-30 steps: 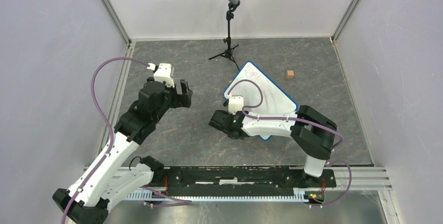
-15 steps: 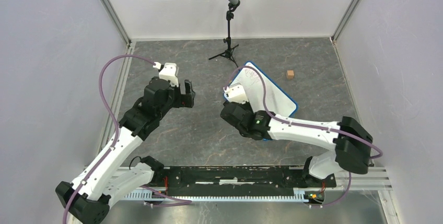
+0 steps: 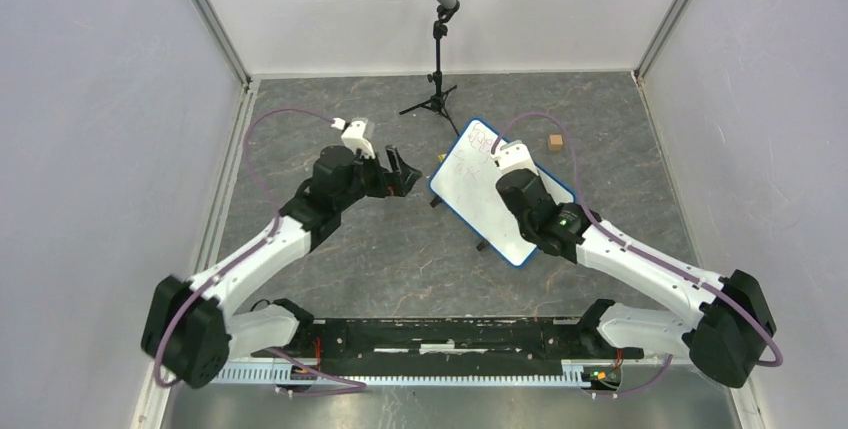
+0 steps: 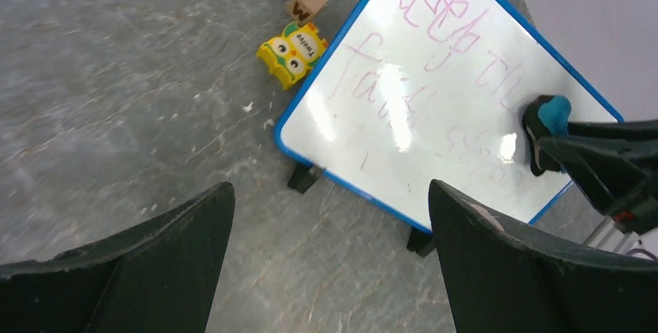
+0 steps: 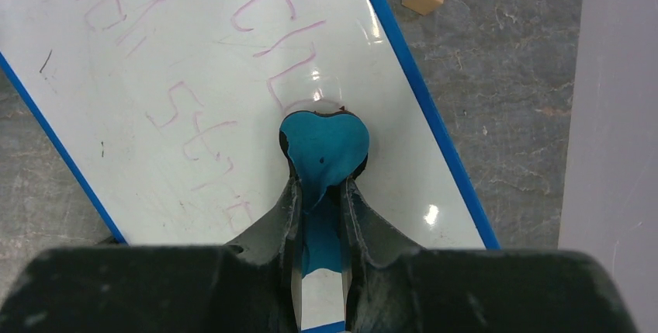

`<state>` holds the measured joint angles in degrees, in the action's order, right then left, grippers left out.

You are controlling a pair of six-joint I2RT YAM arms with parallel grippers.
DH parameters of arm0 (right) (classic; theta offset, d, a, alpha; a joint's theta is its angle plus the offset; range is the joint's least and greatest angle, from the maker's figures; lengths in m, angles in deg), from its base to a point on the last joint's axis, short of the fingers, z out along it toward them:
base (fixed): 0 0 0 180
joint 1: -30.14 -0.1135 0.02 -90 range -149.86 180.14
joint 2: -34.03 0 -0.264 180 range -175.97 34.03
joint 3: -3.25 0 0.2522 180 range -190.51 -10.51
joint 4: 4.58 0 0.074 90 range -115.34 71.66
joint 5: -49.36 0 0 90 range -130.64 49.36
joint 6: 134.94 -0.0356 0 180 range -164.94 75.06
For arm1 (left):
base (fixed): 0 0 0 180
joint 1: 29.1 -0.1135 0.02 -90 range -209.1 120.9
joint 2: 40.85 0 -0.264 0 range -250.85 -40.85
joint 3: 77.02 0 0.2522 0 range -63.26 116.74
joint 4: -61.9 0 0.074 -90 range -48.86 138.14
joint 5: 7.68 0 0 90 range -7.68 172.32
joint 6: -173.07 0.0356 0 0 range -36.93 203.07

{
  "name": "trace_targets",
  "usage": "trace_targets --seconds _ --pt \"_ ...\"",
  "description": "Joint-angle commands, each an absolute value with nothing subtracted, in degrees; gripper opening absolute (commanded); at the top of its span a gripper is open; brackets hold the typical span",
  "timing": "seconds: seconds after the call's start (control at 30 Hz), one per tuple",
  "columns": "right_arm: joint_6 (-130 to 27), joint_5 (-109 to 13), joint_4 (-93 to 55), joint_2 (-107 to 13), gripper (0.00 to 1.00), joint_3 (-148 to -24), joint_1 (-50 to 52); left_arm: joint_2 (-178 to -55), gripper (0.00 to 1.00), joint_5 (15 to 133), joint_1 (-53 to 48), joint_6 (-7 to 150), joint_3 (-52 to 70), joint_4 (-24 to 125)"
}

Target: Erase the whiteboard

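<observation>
Tabletop (image 3: 350,249) whiteboard (image 5: 194,77) lies under right end effector (image 5: 320,185) (gripping eraser (image 5: 322,147)).

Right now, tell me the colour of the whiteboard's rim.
Blue. The rim of the whiteboard shows best in the left wrist view.

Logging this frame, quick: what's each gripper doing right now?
Left gripper: open, holding nothing.
Right gripper: closed on the blue eraser, over the whiteboard.
</observation>
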<state>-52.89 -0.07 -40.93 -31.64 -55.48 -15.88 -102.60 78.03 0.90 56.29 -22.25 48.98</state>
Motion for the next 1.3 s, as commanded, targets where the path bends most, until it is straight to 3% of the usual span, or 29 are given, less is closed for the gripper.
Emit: trace_targets --seconds 0.0,0.13,0.37,0.57,0.77,0.83,1.1,1.27 --pt "-46.72 -4.47 -39.66 -30.57 0.11 -55.99 -14.02 -112.99 1.0 71.52 -1.27 51.12 -20.39 70.3" --pt "-45.41 -5.18 -39.79 -31.41 0.12 -58.05 -13.36 -125.17 0.96 61.93 -5.04 50.03 -18.32 84.59" --pt "-42.79 -6.37 -40.49 -34.85 0.13 -61.74 -13.37 -143.51 0.78 43.51 -8.7 50.64 -10.75 96.15" --pt "-41.36 -5.59 -41.62 -37.35 0.13 -64.56 -13.39 -150.2 0.73 36.91 -10.11 51.67 -7.07 93.91" --pt "-41.25 -5.86 -39.48 -36.76 0.15 -63.15 -13.38 -152.01 0.67 34.65 -9.9 48.8 -9.34 98.94" --pt "-41.25 -4.26 -39.16 -36.86 0.15 -62.64 -13.43 -151.71 0.63 36.75 -9.6 49.88 -10.12 96.65" --pt "-41.78 -1.99 -39.41 -38.35 0.14 -63.39 -14.23 -152.49 0.63 42.09 -7.67 57.01 -9.55 87.08" --pt "-41.0 4.13 -40.68 -40.89 0.13 -63.75 -16.18 -153.95 0.5 40.43 -7.56 57.41 -8.03 85.84"
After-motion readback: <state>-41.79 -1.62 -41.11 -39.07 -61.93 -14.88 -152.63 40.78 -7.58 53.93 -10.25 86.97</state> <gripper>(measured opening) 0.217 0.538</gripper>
